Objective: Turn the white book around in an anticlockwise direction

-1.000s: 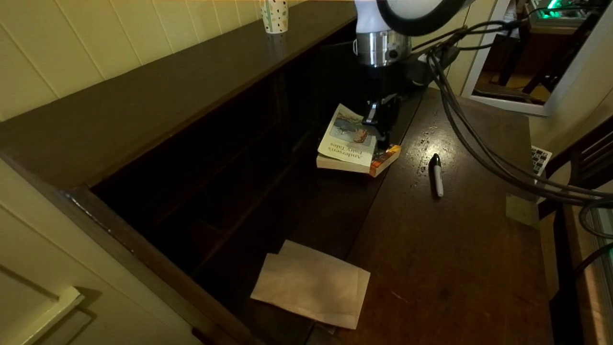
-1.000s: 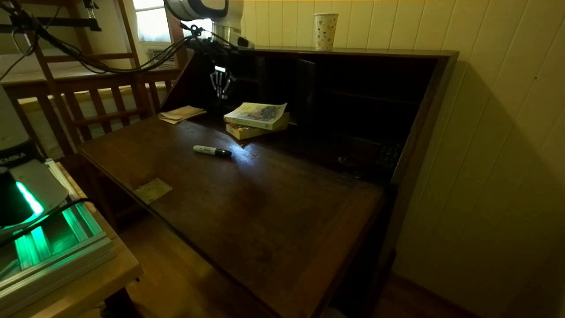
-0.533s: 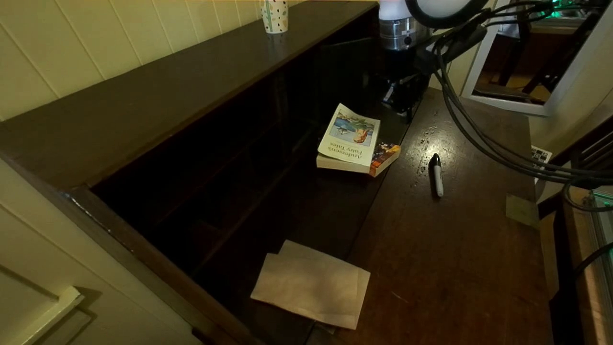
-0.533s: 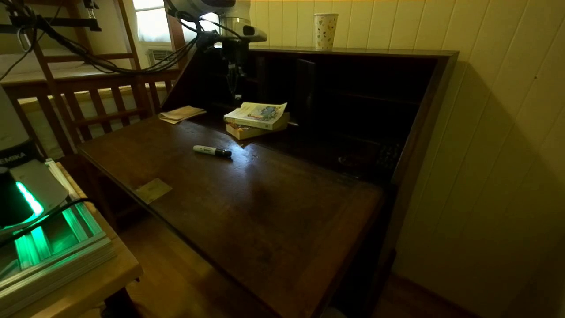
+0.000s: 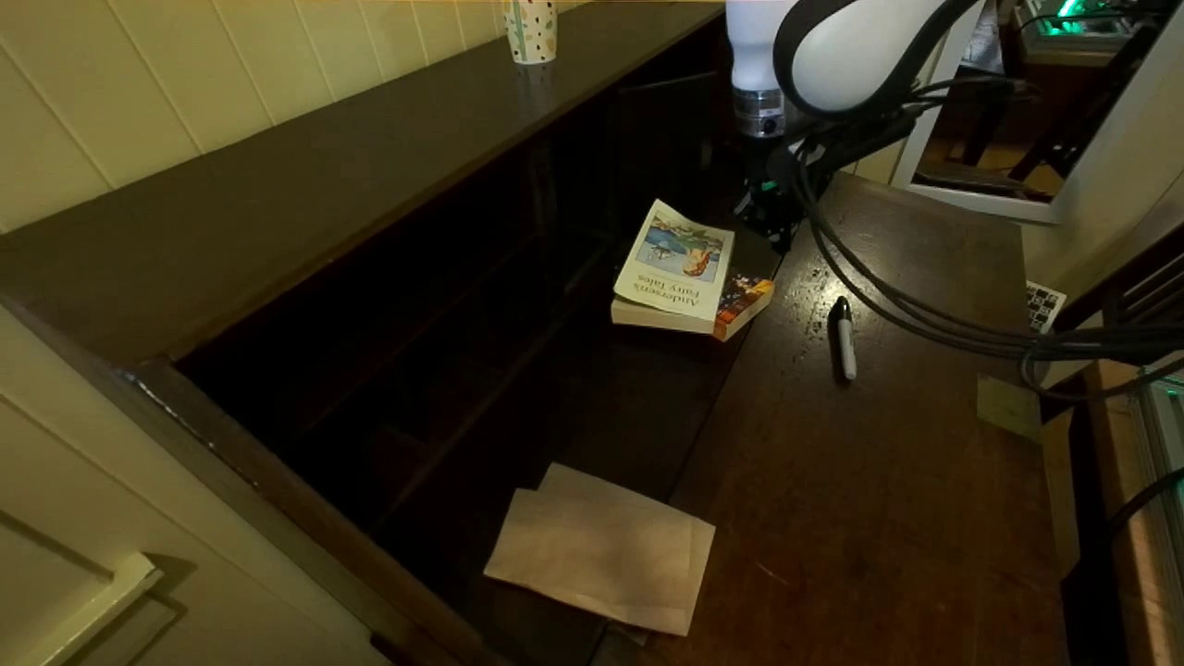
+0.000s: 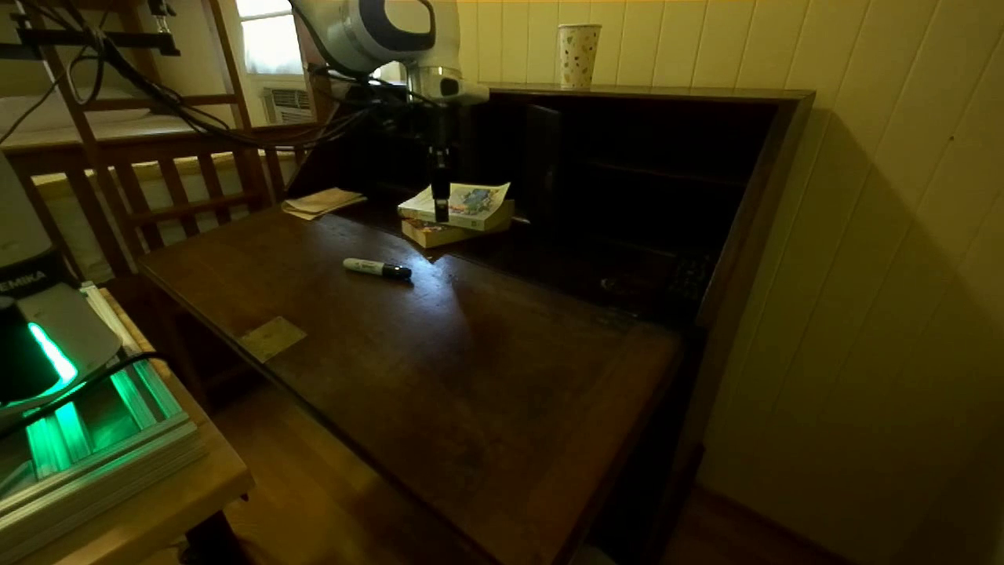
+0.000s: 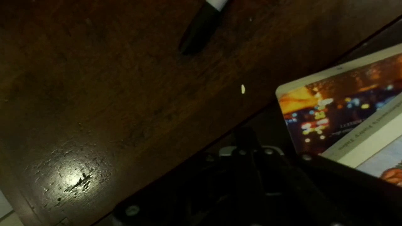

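Note:
The white book (image 5: 680, 268) lies flat on top of a second book with a dark and orange cover (image 5: 745, 296). Its blue-green picture faces up, and it sits at a slight angle to the book below. It also shows in an exterior view (image 6: 474, 198), partly covered by my gripper (image 6: 441, 210), and at the right of the wrist view (image 7: 373, 149). My gripper (image 5: 779, 239) is beside the two books, apart from the white book. In the wrist view its dark fingers (image 7: 245, 135) are together with nothing visible between them. Part of the white book is out of the wrist view.
A marker (image 5: 844, 342) lies on the desk (image 5: 879, 518) near the books. Pale paper sheets (image 5: 601, 555) lie farther along the desk. A patterned cup (image 5: 532, 32) stands on the upper shelf. Dark compartments with a raised shelf edge (image 6: 627, 94) stand behind the books.
My gripper has moved off the line of sight over the white book, turned, and come lower beside the books. The books, marker and papers have not moved.

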You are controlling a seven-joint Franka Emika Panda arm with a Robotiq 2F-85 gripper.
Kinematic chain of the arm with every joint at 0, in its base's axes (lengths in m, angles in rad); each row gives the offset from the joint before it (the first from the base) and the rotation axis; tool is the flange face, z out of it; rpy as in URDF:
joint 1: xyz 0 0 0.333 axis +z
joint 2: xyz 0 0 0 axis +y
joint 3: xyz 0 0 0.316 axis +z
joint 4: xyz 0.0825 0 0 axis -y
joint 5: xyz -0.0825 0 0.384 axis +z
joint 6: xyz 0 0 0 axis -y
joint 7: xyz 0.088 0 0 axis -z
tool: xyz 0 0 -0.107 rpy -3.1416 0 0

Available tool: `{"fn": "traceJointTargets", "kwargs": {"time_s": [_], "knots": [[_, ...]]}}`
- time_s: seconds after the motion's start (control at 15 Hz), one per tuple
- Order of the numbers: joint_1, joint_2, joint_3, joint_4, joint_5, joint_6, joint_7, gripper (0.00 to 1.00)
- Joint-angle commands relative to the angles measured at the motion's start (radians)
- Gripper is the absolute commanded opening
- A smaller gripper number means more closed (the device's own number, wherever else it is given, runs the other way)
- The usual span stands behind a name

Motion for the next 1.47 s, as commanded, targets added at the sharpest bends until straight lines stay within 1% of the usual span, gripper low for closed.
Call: {"fn": "traceJointTargets", "kwargs": {"time_s": [0.0,0.4,0.6,0.87,1.07,1.4], "knots": [[0.006,0.054,-0.021,0.016,0.003,0.122,0.088,0.00],[0.020,0.091,-0.053,-0.001,0.022,0.357,0.174,0.00],[0.010,0.113,-0.039,-0.004,0.091,0.453,0.158,0.00],[0.003,0.124,-0.020,-0.014,0.209,0.553,0.125,0.00],[0.002,0.134,-0.012,-0.013,0.277,0.624,0.102,0.00],[-0.015,0.153,0.023,0.002,0.388,0.665,0.043,0.00]]}}
